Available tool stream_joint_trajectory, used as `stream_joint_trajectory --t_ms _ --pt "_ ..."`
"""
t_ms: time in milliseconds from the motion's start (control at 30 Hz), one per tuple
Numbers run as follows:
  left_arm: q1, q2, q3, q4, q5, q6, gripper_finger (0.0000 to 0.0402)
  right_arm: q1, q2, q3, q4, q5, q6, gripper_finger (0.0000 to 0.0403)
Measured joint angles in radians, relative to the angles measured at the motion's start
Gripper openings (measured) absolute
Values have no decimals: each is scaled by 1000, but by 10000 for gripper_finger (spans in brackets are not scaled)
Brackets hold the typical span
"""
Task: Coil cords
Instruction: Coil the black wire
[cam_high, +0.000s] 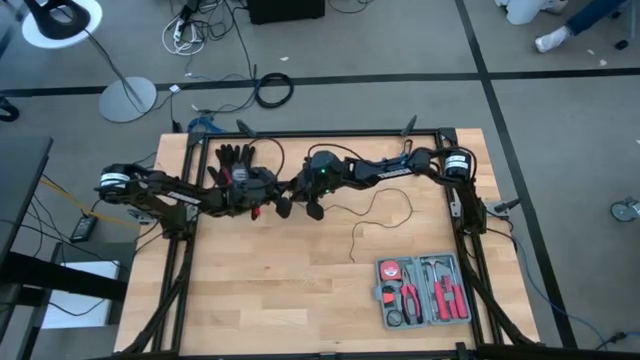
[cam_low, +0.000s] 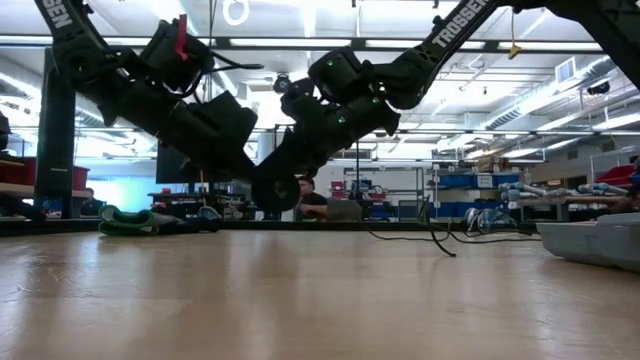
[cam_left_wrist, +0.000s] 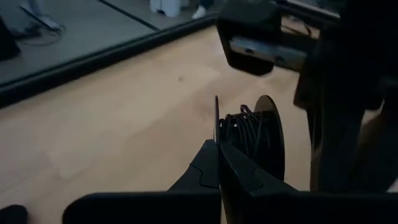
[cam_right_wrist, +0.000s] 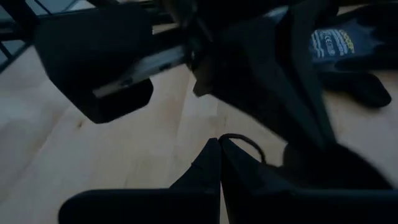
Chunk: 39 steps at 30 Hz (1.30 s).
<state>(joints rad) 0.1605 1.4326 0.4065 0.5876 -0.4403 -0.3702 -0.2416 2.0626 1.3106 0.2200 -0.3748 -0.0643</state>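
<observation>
Right now I have both arms reaching in from opposite sides and meeting over the back half of the tabletop (cam_high: 250, 290), just left of its middle. Starting at the left, a black glove (cam_high: 236, 157) lies near the back-left corner, close behind my left arm. My left claw (cam_high: 272, 207) has its fingers pressed together, and in the left wrist view a small spool (cam_left_wrist: 249, 134) wound with thin black wire sits right at the closed fingertips (cam_left_wrist: 219, 163), its round flanges edge-on; the tips seem to touch it, though I cannot tell how firmly it is pinched. My right claw (cam_high: 308, 208) sits just beside the left one, nearly touching it, and its fingers are also drawn fully together; in the right wrist view a short loop of the cord (cam_right_wrist: 245, 144) shows just past the tips, but whether it is gripped I cannot tell. From the low view both claws hang clear above the wood. Moving right, the rest of the cord (cam_high: 380, 215) trails loose across the tabletop in an open curve, its free end lying toward the middle. Further right, near the front-right corner, a grey tool case (cam_high: 385, 295) lies open with red-handled tools (cam_high: 448, 297) inside.
</observation>
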Motion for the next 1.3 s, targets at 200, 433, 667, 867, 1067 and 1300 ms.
stream_joint_trajectory --t_ms 200,433,667,867,1067,1300 --pt "18 0 0 -57 57 -15 0 -19 -18 0 -4 -39 1 0" --pt "25 0 0 -91 114 -28 0 -58 -51 0 -73 -40 9 0" --pt "37 0 0 -106 133 -30 0 -94 -69 0 -204 -19 20 0" --pt "54 0 0 -86 172 -60 0 -103 -75 0 -330 114 18 3" --pt "66 0 -1 12 233 -60 0 -95 -73 -26 -352 199 8 17" --pt "75 0 -5 132 220 -61 0 -62 -70 -70 -349 240 37 39"
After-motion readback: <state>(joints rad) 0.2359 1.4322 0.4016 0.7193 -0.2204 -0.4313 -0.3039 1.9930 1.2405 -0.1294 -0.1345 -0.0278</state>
